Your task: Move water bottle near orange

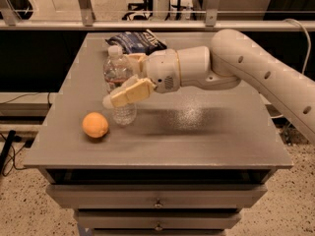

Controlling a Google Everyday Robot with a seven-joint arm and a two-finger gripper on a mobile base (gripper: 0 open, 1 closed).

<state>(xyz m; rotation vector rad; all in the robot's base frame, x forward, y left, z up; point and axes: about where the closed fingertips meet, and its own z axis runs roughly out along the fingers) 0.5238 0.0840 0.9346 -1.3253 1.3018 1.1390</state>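
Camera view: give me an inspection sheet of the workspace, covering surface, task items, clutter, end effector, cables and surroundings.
Surface: grey table top, glare patch right of centre.
Job's things: water bottle upright, left of centre; orange just front-left of it, small gap between them.
Clutter: dark blue snack bag at the back edge, behind the bottle.
Grippers: end effector around the water bottle at mid-height, one finger in front, one behind, wide open.
Cables: pale cable at far right; dark cables on the floor at left.
Surroundings: drawers under the top, metal rail behind.
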